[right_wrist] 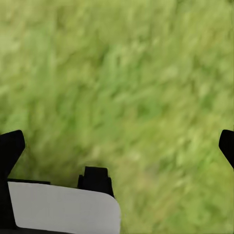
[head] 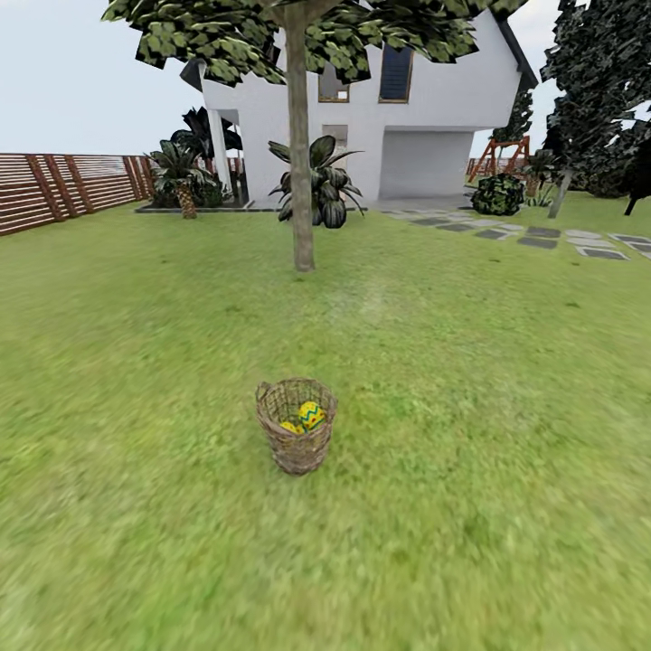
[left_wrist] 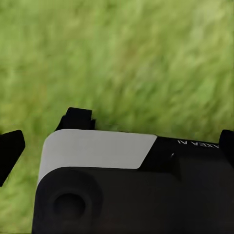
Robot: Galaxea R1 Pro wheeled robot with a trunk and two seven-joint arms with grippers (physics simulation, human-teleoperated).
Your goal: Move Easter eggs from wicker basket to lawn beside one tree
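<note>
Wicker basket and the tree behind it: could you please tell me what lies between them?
Only bare lawn separates the wicker basket from the tree, as the head view shows.

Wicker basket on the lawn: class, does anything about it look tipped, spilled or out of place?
Nothing stands out. The wicker basket stands upright on the lawn with painted eggs inside, none spilled on the grass around it.

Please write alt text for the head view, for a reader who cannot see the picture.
A brown wicker basket stands upright on a green lawn, with yellow Easter eggs visible inside. Farther back rises a tree with a bare trunk. Behind it are a white house, a brown slatted fence at the left and grey stepping stones at the right.
</note>
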